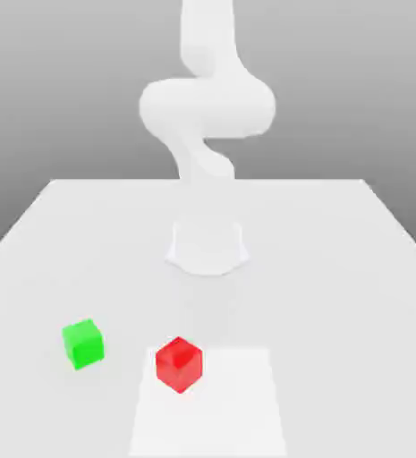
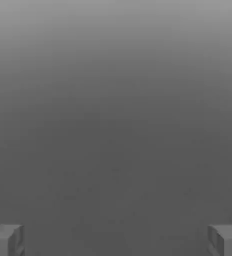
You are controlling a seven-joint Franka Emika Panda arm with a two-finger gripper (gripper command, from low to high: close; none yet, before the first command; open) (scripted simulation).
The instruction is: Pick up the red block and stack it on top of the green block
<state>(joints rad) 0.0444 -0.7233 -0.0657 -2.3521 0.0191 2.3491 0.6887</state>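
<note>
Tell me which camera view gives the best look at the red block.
The exterior view. There the red block sits in full on the white table, apart from the green block on the exterior view's left. The hand view offers grey background between the wide-apart fingertips of the gripper, nothing of the block.

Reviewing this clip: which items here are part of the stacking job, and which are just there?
Part of the job:
red block
green block, standing apart from the red one
pincer, fingers wide apart, holding nothing

Just there:
white table
lighter square patch on the table, under the red block
</note>
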